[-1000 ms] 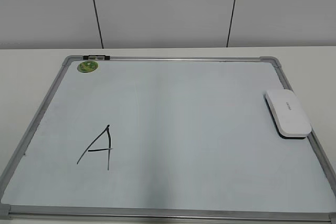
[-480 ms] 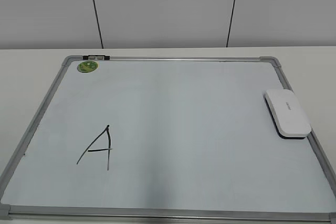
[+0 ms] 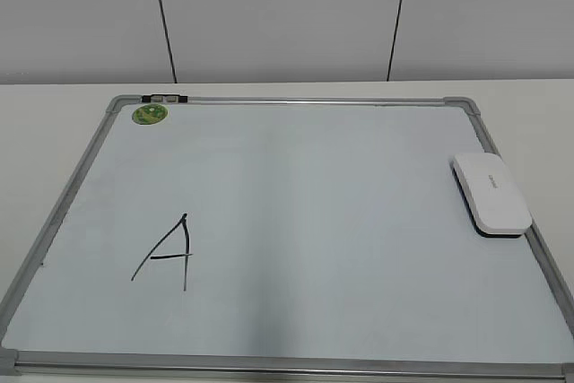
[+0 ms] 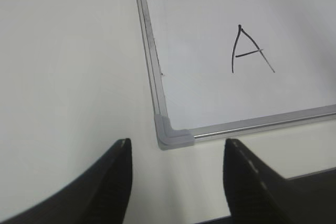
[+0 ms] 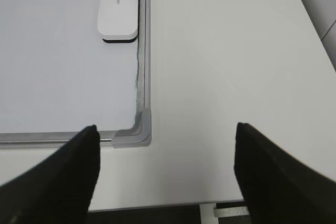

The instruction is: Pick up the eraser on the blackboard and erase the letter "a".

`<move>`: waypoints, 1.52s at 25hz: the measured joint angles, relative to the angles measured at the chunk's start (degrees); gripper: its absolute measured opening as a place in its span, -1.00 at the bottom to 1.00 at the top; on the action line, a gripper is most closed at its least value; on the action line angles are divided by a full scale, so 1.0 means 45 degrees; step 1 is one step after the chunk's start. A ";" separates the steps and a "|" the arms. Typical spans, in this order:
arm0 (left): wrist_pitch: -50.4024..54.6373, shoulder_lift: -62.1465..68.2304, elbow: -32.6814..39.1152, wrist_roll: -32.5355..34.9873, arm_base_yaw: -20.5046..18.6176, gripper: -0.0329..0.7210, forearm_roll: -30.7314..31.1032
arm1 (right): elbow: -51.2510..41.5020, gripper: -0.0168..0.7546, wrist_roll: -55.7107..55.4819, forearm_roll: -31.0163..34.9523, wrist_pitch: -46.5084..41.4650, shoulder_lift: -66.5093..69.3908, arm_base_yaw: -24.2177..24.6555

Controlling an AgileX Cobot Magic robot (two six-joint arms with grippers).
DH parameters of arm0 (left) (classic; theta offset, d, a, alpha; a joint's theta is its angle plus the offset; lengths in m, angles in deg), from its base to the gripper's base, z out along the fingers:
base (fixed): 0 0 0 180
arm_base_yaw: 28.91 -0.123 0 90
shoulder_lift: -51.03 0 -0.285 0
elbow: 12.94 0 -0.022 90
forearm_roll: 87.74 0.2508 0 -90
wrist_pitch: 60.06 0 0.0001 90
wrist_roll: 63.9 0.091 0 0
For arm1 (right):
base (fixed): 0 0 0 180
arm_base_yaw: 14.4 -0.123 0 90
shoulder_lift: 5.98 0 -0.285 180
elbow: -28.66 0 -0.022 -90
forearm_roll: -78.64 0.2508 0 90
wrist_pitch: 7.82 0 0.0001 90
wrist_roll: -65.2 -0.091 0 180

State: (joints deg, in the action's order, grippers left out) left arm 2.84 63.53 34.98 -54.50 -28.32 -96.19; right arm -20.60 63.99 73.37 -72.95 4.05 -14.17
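The blackboard (image 3: 296, 100) lies flat on the white table. The white eraser (image 3: 490, 194) rests on it against its right frame, and also shows in the right wrist view (image 5: 118, 10). A large angular capital "A" (image 3: 166, 255) is drawn at the board's lower left and shows in the left wrist view (image 4: 249, 51). No small lowercase letter "a" shows in any view. My left gripper (image 4: 177, 150) is open and empty over the table by the board's near left corner (image 4: 168, 135). My right gripper (image 5: 167, 129) is open and empty by the near right corner (image 5: 134, 132). Neither gripper shows in the exterior view.
A round green sticker (image 3: 150, 114) sits at the board's far left corner, with a small dark clip (image 3: 164, 97) on the top frame beside it. A panelled wall stands behind the table. The table's near edge shows in the right wrist view (image 5: 157, 208).
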 joint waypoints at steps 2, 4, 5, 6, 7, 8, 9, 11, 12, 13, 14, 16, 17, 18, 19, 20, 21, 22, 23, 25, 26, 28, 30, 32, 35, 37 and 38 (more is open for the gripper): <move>0.0000 -0.0300 0.0000 0.0000 0.0000 0.16 0.0000 | 0.0000 0.58 0.0000 0.0000 0.0000 -0.0375 0.0000; 0.0000 -0.0603 0.0000 0.0000 0.0000 0.16 0.0000 | 0.0000 0.58 0.0000 0.0000 0.0000 -0.0661 0.0000; 0.0023 -0.0734 0.0000 0.0000 0.0000 0.16 0.0000 | 0.0000 0.58 0.0000 0.0000 0.0000 -0.0687 0.0000; 0.0023 -0.0846 0.0000 0.0000 0.0000 0.16 0.0000 | 0.0000 0.58 0.0000 0.0000 0.0000 -0.0706 0.0000; 0.0023 -0.0872 0.0000 0.0000 0.0000 0.16 0.0000 | 0.0000 0.58 0.0000 0.0000 0.0000 -0.0706 0.0000; 0.0049 -0.0920 0.0000 0.0000 0.0000 0.16 0.0000 | 0.0000 0.58 0.0000 0.0000 0.0000 -0.0706 0.0000; 0.0049 -0.0920 0.0000 0.0000 0.0000 0.15 0.0000 | 0.0000 0.58 0.0000 0.0000 0.0000 -0.0706 0.0000; 0.0049 -0.0920 0.0000 0.0000 0.0000 0.12 0.0000 | 0.0000 0.58 0.0000 -0.0023 0.0000 -0.0706 0.0000; 0.0049 -0.0920 0.0000 0.0000 0.0000 0.10 0.0000 | 0.0000 0.58 0.0000 -0.0018 0.0000 -0.0706 0.0000; 0.0049 -0.0920 0.0000 0.0000 0.0000 0.09 0.0000 | 0.0000 0.58 0.0000 -0.0018 0.0000 -0.0706 0.0000; 0.0049 -0.0920 0.0000 0.0000 0.0000 0.08 0.0000 | 0.0000 0.58 0.0000 -0.0018 0.0000 -0.0706 0.0000; 0.0049 -0.0920 0.0000 0.0000 0.0000 0.07 0.0000 | 0.0000 0.58 0.0000 -0.0018 0.0000 -0.0706 0.0000; 0.0049 -0.0920 0.0000 0.0000 0.0000 0.07 0.0000 | 0.0000 0.58 0.0000 -0.0018 0.0000 -0.0706 0.0000; 0.0049 -0.0920 0.0000 0.0000 0.0000 0.07 0.0000 | 0.0000 0.58 0.0000 -0.0018 0.0000 -0.0706 0.0000; 0.0049 -0.0920 0.0000 0.0000 0.0000 0.07 0.0000 | 0.0000 0.58 0.0000 -0.0018 0.0000 -0.0706 0.0000; 0.0049 -0.0920 0.0000 0.0000 0.0000 0.07 0.0000 | 0.0000 0.58 0.0000 -0.0018 0.0000 -0.0706 0.0000; 0.0049 -0.0920 0.0000 0.0000 0.0000 0.07 0.0000 | 0.0000 0.58 0.0000 -0.0018 0.0000 -0.0706 0.0000; 0.0049 -0.0920 0.0000 0.0000 0.0000 0.07 0.0006 | 0.0000 0.58 0.0000 -0.0018 0.0000 -0.0706 0.0000; 0.0049 -0.0920 0.0000 0.0000 0.0000 0.07 0.0006 | 0.0000 0.58 0.0000 -0.0018 0.0000 -0.0706 0.0000; 0.0049 -0.0920 0.0000 0.0000 0.0000 0.06 0.0006 | 0.0000 0.58 0.0000 -0.0018 0.0000 -0.0706 0.0000; 0.0049 -0.0920 0.0000 0.0000 0.0000 0.06 0.0006 | 0.0000 0.58 0.0000 -0.0018 0.0000 -0.0706 0.0000; 0.0049 -0.0920 0.0000 0.0000 0.0000 0.06 0.0006 | 0.0000 0.58 0.0000 -0.0018 0.0000 -0.0706 0.0000; 0.0049 -0.0920 0.0000 0.0000 0.0000 0.03 0.0006 | 0.0000 0.58 0.0000 -0.0018 0.0000 -0.0706 0.0000; 0.0049 -0.0920 0.0000 0.0000 0.0000 0.00 0.0006 | 0.0000 0.57 0.0000 0.0035 0.0000 -0.0706 0.0000; 0.0049 -0.0920 0.0000 0.0000 0.0000 -0.04 0.0006 | 0.0000 0.57 0.0000 0.0240 0.0000 -0.0706 0.0000; 0.0049 -0.0920 0.0000 0.0000 0.0000 -0.06 0.0006 | 0.0000 0.57 0.0025 0.0417 0.0000 -0.0706 0.0000; 0.0049 -0.0920 0.0000 0.0000 0.0000 -0.06 0.0006 | 0.0000 0.57 0.0079 0.0498 0.0000 -0.0706 0.0000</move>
State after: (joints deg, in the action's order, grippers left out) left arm 3.06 59.39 34.98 -54.50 -28.32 -96.16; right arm -20.60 64.35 75.61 -72.95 0.87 -14.17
